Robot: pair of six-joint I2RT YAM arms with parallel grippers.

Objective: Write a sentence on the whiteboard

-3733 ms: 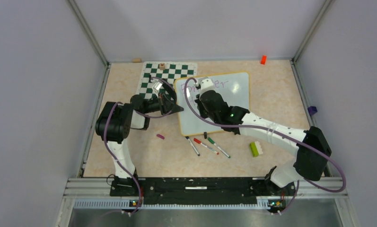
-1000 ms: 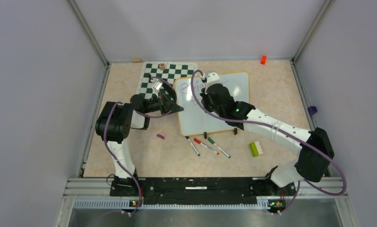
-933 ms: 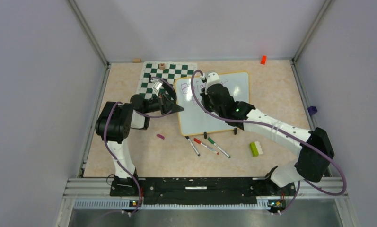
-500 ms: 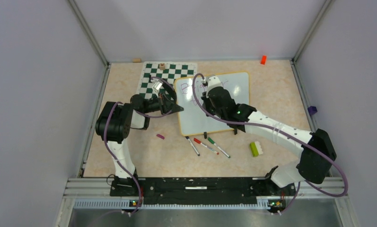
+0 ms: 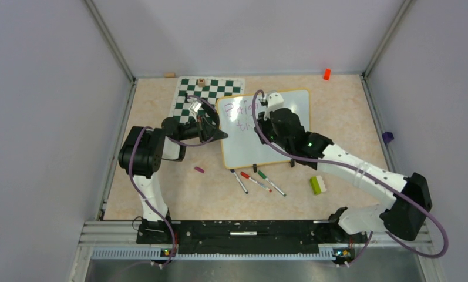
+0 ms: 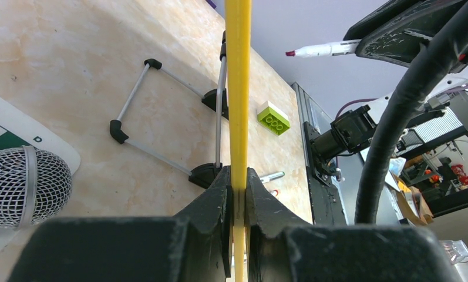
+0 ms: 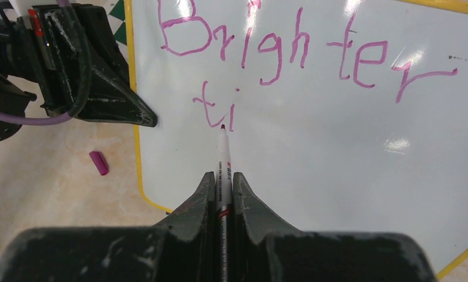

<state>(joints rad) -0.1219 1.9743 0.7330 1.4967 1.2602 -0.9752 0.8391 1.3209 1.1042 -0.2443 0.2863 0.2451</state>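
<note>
The whiteboard point(image 5: 252, 150) lies tilted at mid-table, white with a yellow rim. My left gripper point(image 5: 222, 134) is shut on the rim of its left edge, which runs as a yellow strip point(image 6: 238, 88) between the fingers point(image 6: 237, 176). The sentence point(image 7: 266, 50) stands in purple as "Brighter", with "ti" point(image 7: 216, 108) on a line below it. My right gripper point(image 7: 222, 176) is shut on a white marker point(image 7: 223, 150) whose purple tip sits at the foot of the "i". From above, that gripper point(image 5: 259, 128) hangs over the board's middle and hides part of the writing point(image 5: 240, 111).
A green-and-white chess mat point(image 5: 190, 97) lies behind the left gripper, with a metal mesh ball point(image 6: 23, 185) on it. A purple cap point(image 5: 199, 170) and three markers point(image 5: 258, 181) lie in front of the board, beside a green brick point(image 5: 316, 185). Small blocks point(image 5: 326, 74) sit by the walls.
The right gripper has risen a little and shifted slightly to the right with the marker, uncovering a new "ti" on a second line. The left gripper has not moved.
</note>
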